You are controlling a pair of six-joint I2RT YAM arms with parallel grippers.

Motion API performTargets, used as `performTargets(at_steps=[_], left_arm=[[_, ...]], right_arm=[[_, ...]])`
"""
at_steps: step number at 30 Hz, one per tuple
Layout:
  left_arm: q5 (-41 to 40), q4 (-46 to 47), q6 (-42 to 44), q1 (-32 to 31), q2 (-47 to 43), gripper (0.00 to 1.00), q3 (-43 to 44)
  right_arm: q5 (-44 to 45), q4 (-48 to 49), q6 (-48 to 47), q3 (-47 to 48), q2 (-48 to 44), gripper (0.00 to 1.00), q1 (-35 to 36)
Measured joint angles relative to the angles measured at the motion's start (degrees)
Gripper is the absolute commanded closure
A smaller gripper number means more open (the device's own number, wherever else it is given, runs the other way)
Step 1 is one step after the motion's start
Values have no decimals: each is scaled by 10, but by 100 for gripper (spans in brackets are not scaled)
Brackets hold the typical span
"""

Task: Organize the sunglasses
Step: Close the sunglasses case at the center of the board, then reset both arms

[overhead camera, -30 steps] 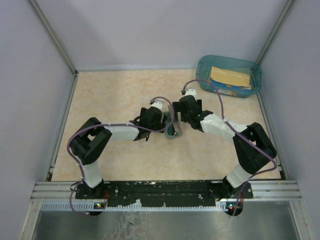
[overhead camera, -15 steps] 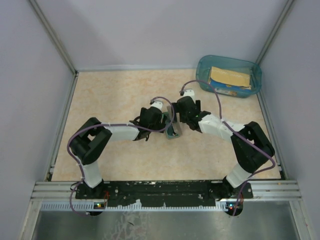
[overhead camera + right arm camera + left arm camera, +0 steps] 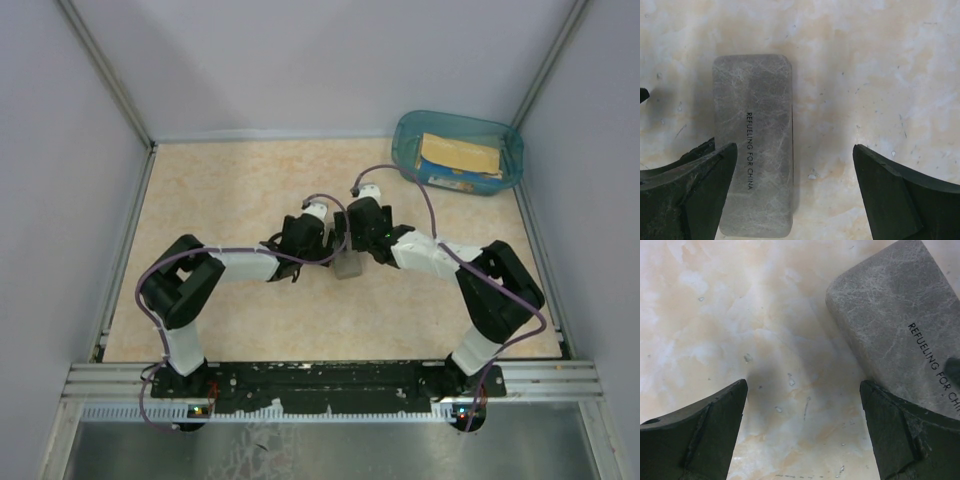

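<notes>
The sunglasses are not visible in any view. The grey case (image 3: 752,145) lies shut on the table (image 3: 220,190), so I judge they are probably inside it, and I cannot describe their look.

The right gripper (image 3: 795,148) hangs over the case with its jaws wide apart and holds nothing. The case sits off-centre, toward one finger, with its long axis crossing the closing line.

The left gripper (image 3: 803,386), also wide apart and holding nothing, has the case at one side, by one fingertip.

Both are close, but the right one seems better placed.
</notes>
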Motion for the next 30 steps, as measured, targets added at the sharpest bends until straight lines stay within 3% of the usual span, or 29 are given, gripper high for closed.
performTargets(at_steps=[18,24,30], left_arm=[[6,4,-2,4,-19,0,-22],[-5,-3,-8,29,-90,0,-77],[-5,-9,-29,45,-201,0,-144]], right_arm=[[-20,-7,17,-5,3,1,3],[-21,-6,19,-43,-67,1,-18],[-17,19,35,-140,-207,1,-49]])
